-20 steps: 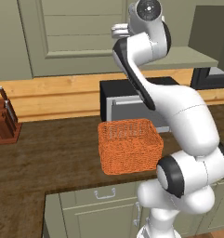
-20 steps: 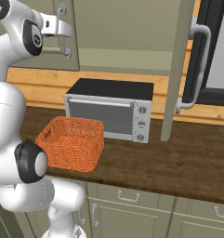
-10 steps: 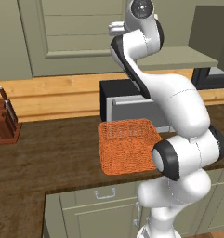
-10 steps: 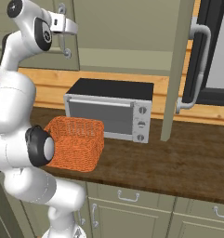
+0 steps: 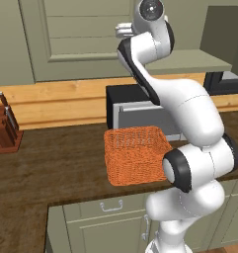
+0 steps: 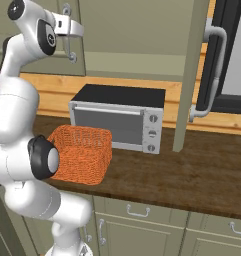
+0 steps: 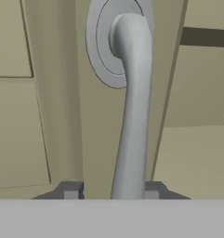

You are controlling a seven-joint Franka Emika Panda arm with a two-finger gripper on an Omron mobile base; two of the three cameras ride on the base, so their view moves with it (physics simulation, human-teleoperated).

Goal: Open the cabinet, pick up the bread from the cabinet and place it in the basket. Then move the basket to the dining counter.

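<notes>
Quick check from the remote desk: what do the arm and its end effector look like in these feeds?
The arm is glossy white with rounded, bulbous links and dark grey to black joint rings and caps. No cables or markings show. The end effector has two small dark grey, blocky fingertips.

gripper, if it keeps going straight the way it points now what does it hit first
Most likely the cabinet's silver bar handle: in the hand view it runs up between the two fingertips of the gripper. The door panel lies just behind it. Depth to the handle is unclear.
</notes>
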